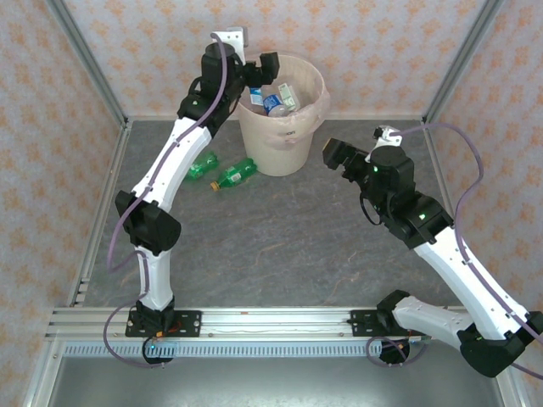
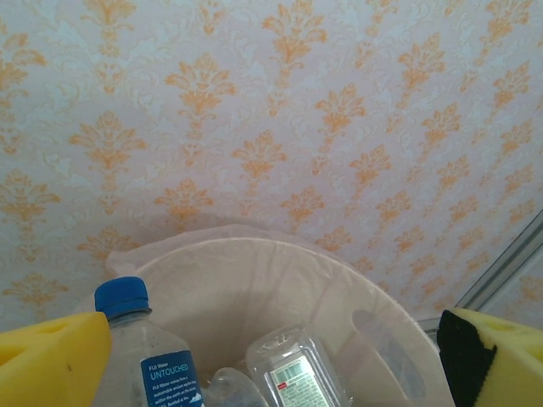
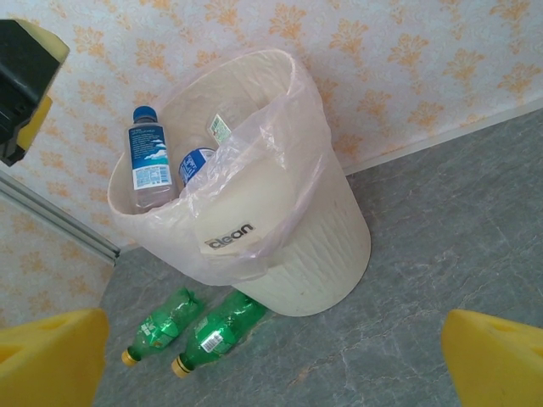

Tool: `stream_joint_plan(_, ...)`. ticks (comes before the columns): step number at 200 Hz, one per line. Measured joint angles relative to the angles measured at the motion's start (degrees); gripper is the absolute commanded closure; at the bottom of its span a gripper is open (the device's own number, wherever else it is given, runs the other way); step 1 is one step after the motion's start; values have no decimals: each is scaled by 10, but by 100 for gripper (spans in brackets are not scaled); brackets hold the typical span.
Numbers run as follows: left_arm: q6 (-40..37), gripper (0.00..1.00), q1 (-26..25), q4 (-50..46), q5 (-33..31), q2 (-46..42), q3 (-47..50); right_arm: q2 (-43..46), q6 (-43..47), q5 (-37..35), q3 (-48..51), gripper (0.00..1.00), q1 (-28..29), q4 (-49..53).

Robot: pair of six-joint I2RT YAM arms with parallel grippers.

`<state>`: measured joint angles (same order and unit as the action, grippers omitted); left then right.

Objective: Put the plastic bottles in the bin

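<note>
Grey table [image 1: 280, 246]; bin [image 1: 276, 148] upright; two green bottles [image 1: 233, 174] lying beside it.

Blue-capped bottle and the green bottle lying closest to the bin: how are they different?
The blue-capped bottle is clear; the green bottle is green with a yellow cap. The blue-capped bottle is inside the bin, cap up; the green bottle lies on its side on the table beside the bin. Both are small capped plastic bottles with labels.
</note>
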<state>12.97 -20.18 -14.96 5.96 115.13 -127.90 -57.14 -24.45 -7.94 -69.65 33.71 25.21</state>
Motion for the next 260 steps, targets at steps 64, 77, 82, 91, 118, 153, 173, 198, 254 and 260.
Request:
stream_joint_plan(64,22,1,11,-37,43,52,3,5,0,0,0,0,0,0)
stream_joint_plan(77,29,1,11,-44,45,51,6,5,-2,0,0,0,0,0)
stream_joint_plan(82,32,1,12,-46,47,51,6,5,-2,0,0,0,0,0)
stream_joint_plan(91,38,1,14,-49,49,51,6,5,-2,0,0,0,0,0)
stream_joint_plan(118,51,1,20,-61,53,51,4,5,-4,0,0,0,0,0)
stream_joint_plan(153,59,1,24,-75,55,46,-3,5,-4,4,0,0,0,0)
stream_joint_plan(173,61,1,23,-84,54,28,-3,3,-5,9,1,0,0,-6)
stream_joint_plan(198,57,1,23,-88,41,-28,14,-5,-5,23,1,0,0,-16)
stream_joint_plan(254,38,1,49,-46,19,-238,209,-46,-4,60,1,0,7,-42)
stream_joint_plan(260,36,1,56,-42,19,-257,239,-50,-4,63,1,0,8,-44)
